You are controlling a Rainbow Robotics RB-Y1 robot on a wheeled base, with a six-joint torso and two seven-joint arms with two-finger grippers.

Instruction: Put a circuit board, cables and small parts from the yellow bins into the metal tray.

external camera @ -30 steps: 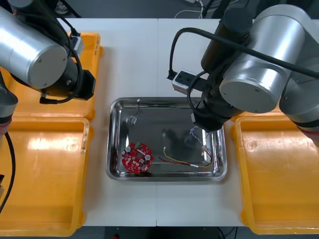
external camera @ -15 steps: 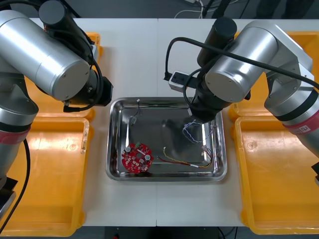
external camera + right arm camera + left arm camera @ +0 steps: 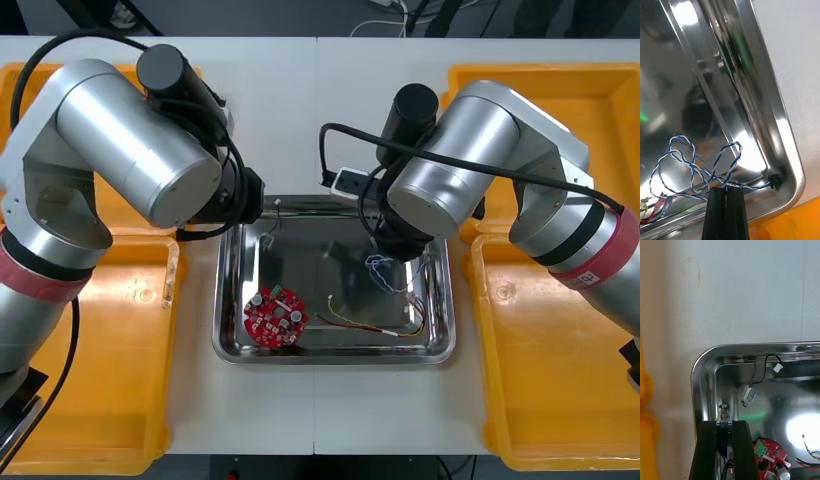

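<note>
L tool (image 3: 724,424) nips small metal part (image 3: 725,411), R tool (image 3: 726,189) cable (image 3: 711,174) (both half-hidden).

Shiny metal tray (image 3: 330,357) is holding: round red circuit board (image 3: 274,318), near-left; red and yellow cable (image 3: 365,326) beside it; black cable (image 3: 270,232), far-left. Twisted blue and white cable (image 3: 385,272) is hanging at right end; small metal part (image 3: 725,411) is hanging at left wall.
</note>
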